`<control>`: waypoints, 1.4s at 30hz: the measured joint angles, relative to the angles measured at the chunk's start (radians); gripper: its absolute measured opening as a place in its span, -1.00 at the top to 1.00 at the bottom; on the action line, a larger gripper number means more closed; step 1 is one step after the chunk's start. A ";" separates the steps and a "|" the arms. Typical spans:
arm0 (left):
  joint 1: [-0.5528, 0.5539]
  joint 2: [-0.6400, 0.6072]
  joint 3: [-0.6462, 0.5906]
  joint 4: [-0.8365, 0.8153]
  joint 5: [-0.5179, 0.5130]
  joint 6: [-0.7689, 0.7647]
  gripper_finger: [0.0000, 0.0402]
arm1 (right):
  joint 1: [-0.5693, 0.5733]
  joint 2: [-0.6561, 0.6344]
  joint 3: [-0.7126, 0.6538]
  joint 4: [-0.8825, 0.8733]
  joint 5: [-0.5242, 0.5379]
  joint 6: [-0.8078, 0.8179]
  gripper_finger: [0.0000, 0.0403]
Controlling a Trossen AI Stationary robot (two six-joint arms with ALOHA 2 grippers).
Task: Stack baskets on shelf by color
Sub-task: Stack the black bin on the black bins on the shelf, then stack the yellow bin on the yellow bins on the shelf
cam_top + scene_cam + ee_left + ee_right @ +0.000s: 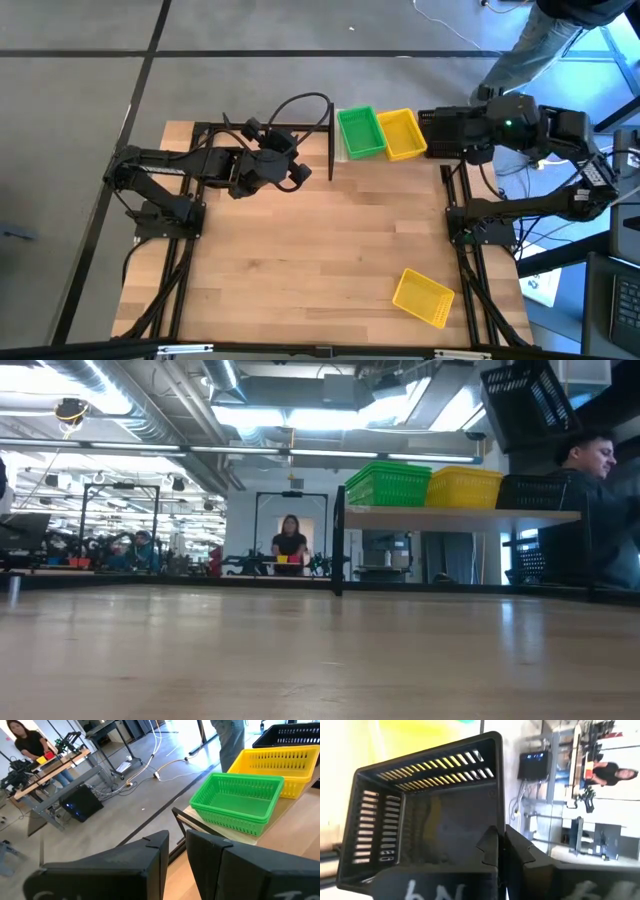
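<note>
On the shelf [460,515] at the table's far right stand a green basket [360,132], a yellow basket [403,133] and, in the low view, a black basket [535,490], side by side. Another black basket [530,400] hangs tilted above the shelf's right end, with my right gripper [501,842] shut on it. A further yellow basket [423,297] lies on the table near its front right. My left gripper [177,847] hovers left of the shelf, narrowly open with nothing between its fingers, pointing toward the green basket [237,802]. My right gripper pinches one side wall of the black basket at its rim [500,820], one finger inside the basket and one outside. The basket is lifted clear above the shelf and tilted, its open side turned toward the wrist camera.
A thin black post [331,140] stands at the shelf's left end, close to my left gripper. Dark arm frames run along both table sides. A person [590,460] stands just beyond the table's far right corner. Bare wood lies across the table's middle [320,250].
</note>
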 joint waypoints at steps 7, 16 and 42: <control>0.000 0.000 0.000 0.000 0.000 -0.002 0.70 | -0.097 0.000 -0.068 0.016 -0.052 -0.060 1.00; 0.000 0.000 0.000 0.000 0.000 -0.003 0.70 | -0.168 0.001 -0.119 0.068 -0.099 -0.110 1.00; 0.000 0.000 0.000 0.000 0.000 -0.003 0.70 | -0.246 0.009 -0.121 0.129 -0.142 -0.113 0.76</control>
